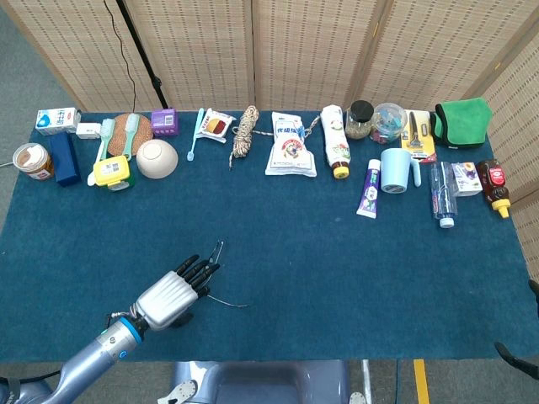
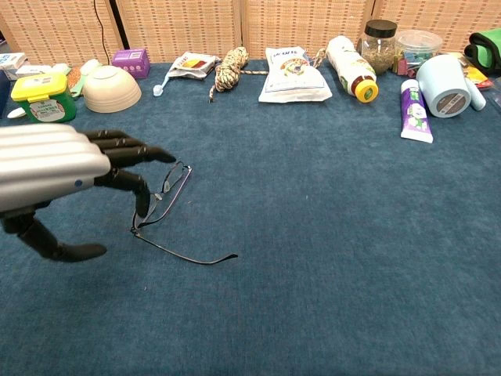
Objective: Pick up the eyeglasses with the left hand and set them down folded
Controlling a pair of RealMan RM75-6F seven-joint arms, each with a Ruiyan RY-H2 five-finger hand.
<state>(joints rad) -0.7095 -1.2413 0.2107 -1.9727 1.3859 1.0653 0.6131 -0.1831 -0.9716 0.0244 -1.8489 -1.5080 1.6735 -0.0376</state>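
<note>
The thin dark-framed eyeglasses (image 2: 167,196) lie on the blue tablecloth (image 2: 329,235), with one temple swung out to the right. In the head view only the glasses' far end (image 1: 217,250) and the swung-out temple (image 1: 232,302) show past the hand. My left hand (image 2: 48,168) hovers just left of the glasses with its fingers spread and nothing in it. One finger (image 2: 141,200) curls down beside the frame; I cannot tell whether it touches. From the head camera the left hand (image 1: 167,298) sits near the table's front edge. Only the right hand's fingertips show, at the head view's right edge.
A row of items lines the far edge: a green-and-yellow box (image 2: 45,86), a beige bowl (image 2: 111,88), a rope coil (image 2: 228,66), a white bag (image 2: 293,74), a bottle (image 2: 351,66), a toothpaste tube (image 2: 415,110) and a blue cup (image 2: 444,84).
</note>
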